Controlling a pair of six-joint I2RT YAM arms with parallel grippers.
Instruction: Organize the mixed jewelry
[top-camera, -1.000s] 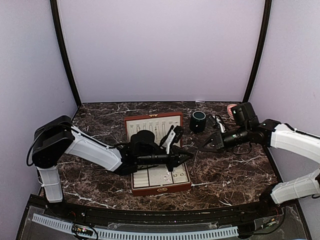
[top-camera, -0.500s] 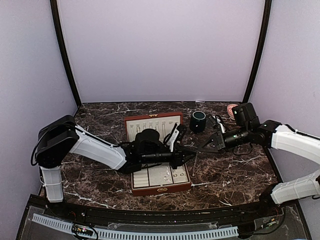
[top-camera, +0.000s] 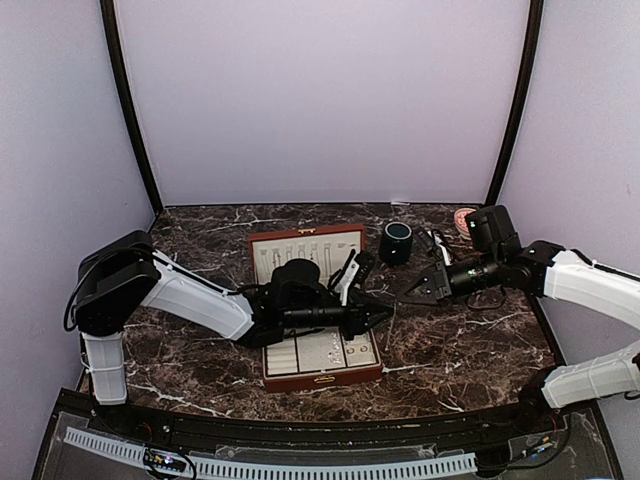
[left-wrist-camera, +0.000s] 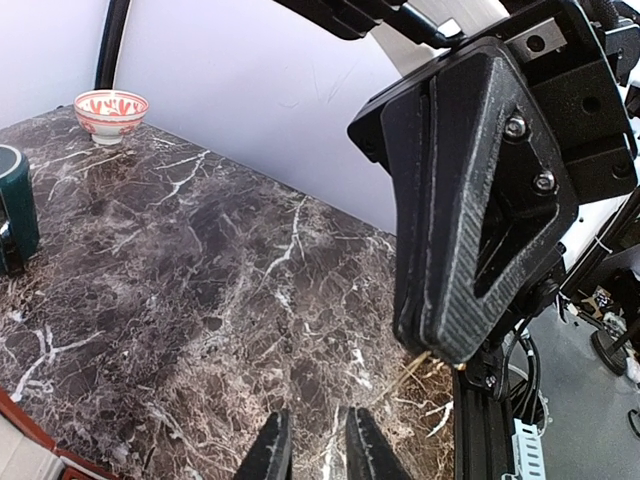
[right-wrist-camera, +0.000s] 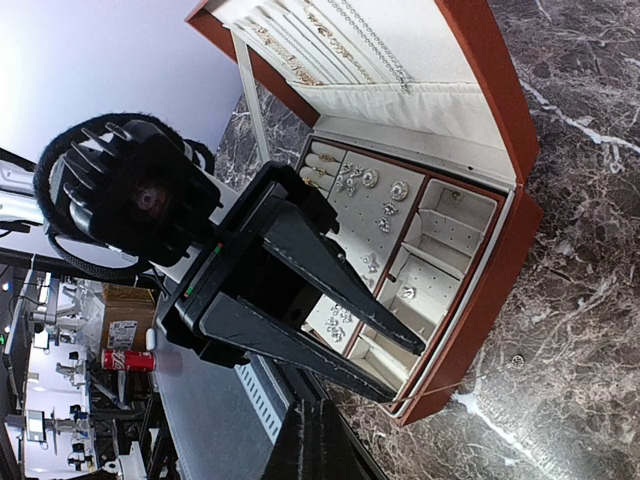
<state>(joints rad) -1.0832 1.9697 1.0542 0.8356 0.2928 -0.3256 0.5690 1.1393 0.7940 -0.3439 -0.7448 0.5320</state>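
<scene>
Top external view: two arms meet tip to tip just past the right edge of the open reddish-brown box (top-camera: 320, 381).
The left pincer (left-wrist-camera: 312, 452) hangs over the marble surface (top-camera: 460, 350) with its fingers slightly parted and nothing between them. The right pincer (top-camera: 405, 290) is pressed together, and a thin golden strand (left-wrist-camera: 420, 357) shows at its tip. The mixed jewelry (right-wrist-camera: 372, 195) lies in the box's cream compartments, with chains along the lid.

No writing can be read on anything on the table.
</scene>
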